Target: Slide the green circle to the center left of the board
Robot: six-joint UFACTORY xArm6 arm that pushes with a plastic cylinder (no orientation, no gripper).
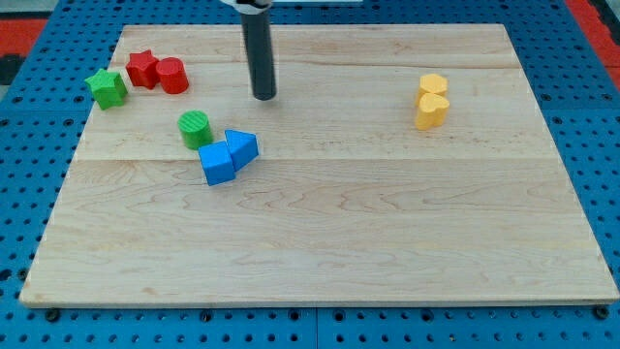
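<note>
Starting at the view's left, you see a green star [106, 88], then two red blocks [157, 73]. The green circle [194, 128] sits upper left on the bench [387, 242], beside two blue blocks [227, 155]. My tip [263, 96] stands apart, upper right of it; no jaws here. Two yellow blocks [432, 101] lie right.

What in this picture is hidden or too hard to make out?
- Arm above the rod: cut off by the view's top edge; only the rod down to my tip shows.
- Two yellow blocks: pressed together, exact shapes unclear.
- Two red blocks: the same.
- Green circle against the nearer blue block: touching or a thin gap, too small to tell.
- Green star: its far side is hidden.
</note>
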